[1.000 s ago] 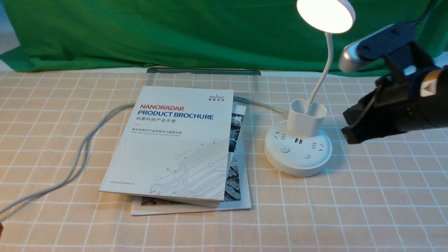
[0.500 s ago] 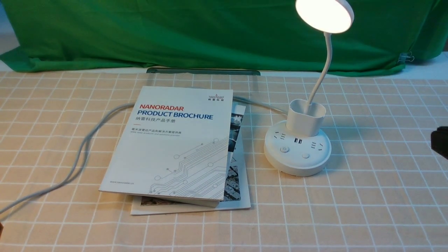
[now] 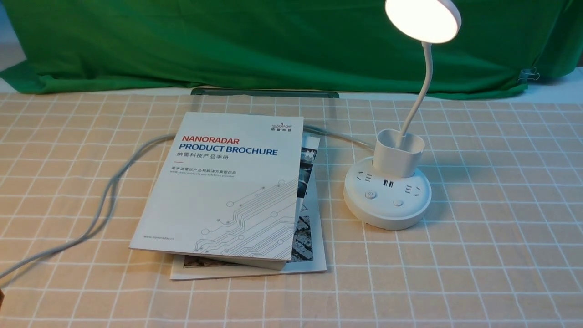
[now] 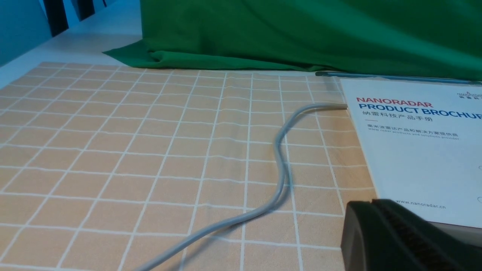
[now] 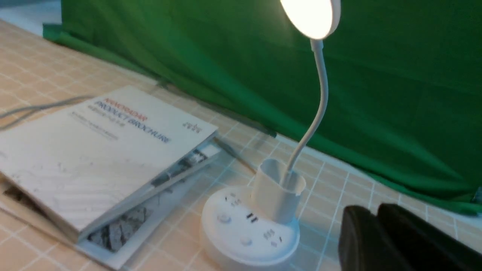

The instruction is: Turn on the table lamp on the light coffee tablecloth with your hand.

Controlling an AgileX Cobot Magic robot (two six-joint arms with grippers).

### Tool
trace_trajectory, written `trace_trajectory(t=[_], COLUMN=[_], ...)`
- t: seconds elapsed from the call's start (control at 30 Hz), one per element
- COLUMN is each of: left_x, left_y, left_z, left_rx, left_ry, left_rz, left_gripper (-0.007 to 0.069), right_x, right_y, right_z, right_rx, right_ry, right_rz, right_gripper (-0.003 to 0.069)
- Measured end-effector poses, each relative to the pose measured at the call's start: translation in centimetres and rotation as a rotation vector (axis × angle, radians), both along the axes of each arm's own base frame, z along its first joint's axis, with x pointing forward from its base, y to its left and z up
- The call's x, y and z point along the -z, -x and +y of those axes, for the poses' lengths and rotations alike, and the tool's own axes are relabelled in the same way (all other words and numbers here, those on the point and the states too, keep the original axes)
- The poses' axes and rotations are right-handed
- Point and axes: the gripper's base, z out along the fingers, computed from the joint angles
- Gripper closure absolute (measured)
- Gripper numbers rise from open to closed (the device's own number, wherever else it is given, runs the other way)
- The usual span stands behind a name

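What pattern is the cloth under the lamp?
The cloth is peach-beige with a white grid; front view.

Bare tablecloth right of and before table lamp, brochures close at its left, cable farther left.

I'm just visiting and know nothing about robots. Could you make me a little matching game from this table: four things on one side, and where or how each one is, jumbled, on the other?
Things
1. table lamp
2. brochure
3. grey cable
4. green cloth

Place or state
A. lies on top of a second booklet
B. draped along the far side, behind the rest
C. switched on, its round head glowing
D. snakes across the checked tablecloth

Pairs: 1-C, 2-A, 3-D, 4-B
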Motion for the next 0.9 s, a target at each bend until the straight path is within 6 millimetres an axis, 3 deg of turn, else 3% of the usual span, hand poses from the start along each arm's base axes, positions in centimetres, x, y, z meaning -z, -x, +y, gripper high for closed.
trace_trajectory(t=[0.1, 0.17, 0.2, 0.23, 0.3, 0.57, 0.9], left_x=[0.0, 0.0, 0.0, 0.0, 0.0, 0.0, 0.0], left_y=[0.0, 0.0, 0.0, 0.0, 0.0, 0.0, 0.0], left_z=[0.0, 0.0, 0.0, 0.0, 0.0, 0.0, 0.0], left_rx=[0.0, 0.0, 0.0, 0.0, 0.0, 0.0, 0.0], left_ry=[0.0, 0.0, 0.0, 0.0, 0.0, 0.0, 0.0], left_rz=[0.0, 0.0, 0.0, 0.0, 0.0, -0.002, -0.004], left_gripper=[0.0603, 0.0603, 0.0603, 0.0603, 0.0603, 0.0603, 0.0603], right_x=[2.5, 4.9, 5.1, 7.2, 9.0, 11.2, 11.4], right_y=[0.7, 0.9, 1.0, 1.1, 1.4, 2.3, 2.3], right_z=[-0.8, -1.4, -1.5, -2.1, -2.6, -3.8, -3.8], right_rx=[0.051, 0.127, 0.134, 0.209, 0.281, 0.472, 0.475], right_ry=[-0.082, -0.147, -0.155, -0.173, -0.177, -0.164, -0.158], right_rz=[-0.098, -0.075, -0.078, -0.044, -0.018, 0.077, 0.101], right_gripper=[0.0537, 0.0531, 0.0531, 0.0529, 0.0525, 0.0512, 0.0491])
